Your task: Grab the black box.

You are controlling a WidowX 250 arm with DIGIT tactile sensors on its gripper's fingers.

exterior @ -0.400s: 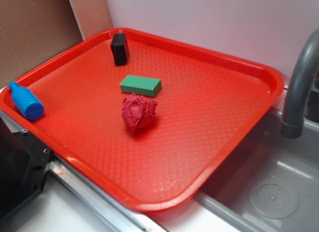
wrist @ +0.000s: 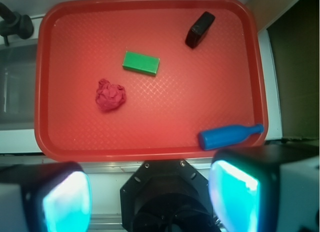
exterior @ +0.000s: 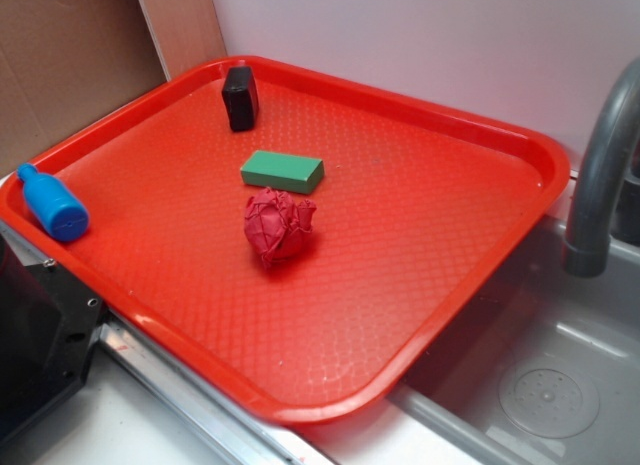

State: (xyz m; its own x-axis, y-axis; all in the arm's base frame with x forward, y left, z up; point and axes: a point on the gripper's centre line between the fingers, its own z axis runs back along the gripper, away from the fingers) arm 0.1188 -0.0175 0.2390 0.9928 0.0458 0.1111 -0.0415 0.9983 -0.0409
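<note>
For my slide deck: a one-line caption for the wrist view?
Open gripper above red tray holding black box, green block, red crumpled wad, blue bottle.

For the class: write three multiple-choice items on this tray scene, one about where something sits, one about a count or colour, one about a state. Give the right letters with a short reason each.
1. Where on the red tray is the black box?
A. Near a corner, close to the rim
B. In the middle, touching the green block
C. Off the tray, in the sink

2. How many loose things lie on the tray?
A. Two
B. Four
C. Six

3. What is the state of the tool?
A. Shut on the black box
B. Shut on the blue bottle
C. Open, holding nothing

Answers:
1. A: the exterior view shows the box by the far corner, apart from the green block.
2. B: black box, green block, red crumpled ball and blue bottle.
3. C: the wrist view shows its two fingers spread wide with nothing between them, above the tray's near edge.
</note>
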